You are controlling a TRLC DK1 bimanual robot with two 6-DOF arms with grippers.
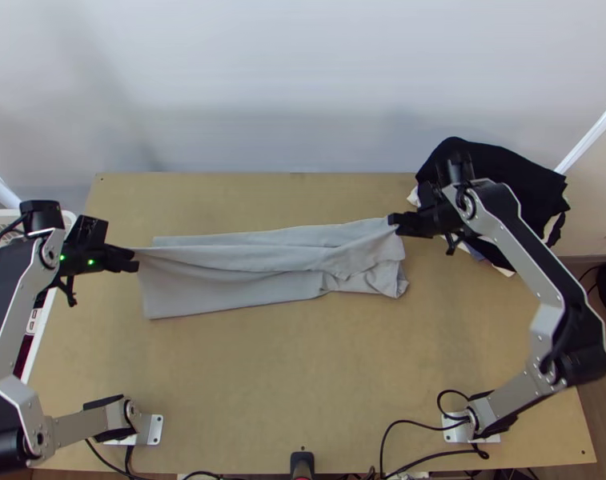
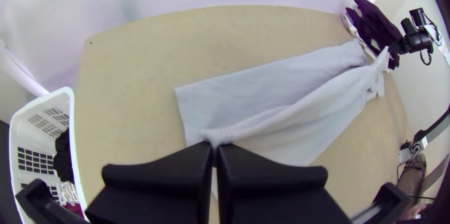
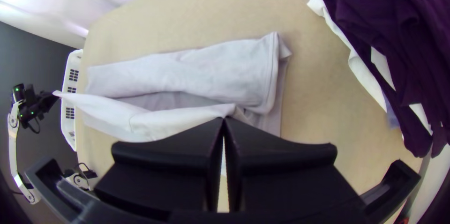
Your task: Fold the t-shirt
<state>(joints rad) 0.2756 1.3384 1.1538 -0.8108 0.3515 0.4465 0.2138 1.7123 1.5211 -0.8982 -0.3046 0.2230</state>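
Left gripper (image 1: 133, 261), at the top view's left, and right gripper (image 1: 395, 220), right of centre, each pinch part of the shirt (image 1: 214, 294), strung across the middle; a lengthwise fold seems underway, next needing the lifted edge laid down evenly

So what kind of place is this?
Probably a workroom where robots practise folding laundry. There are two robot arms, a grey t-shirt stretched between them, and a white basket with clothes in it.
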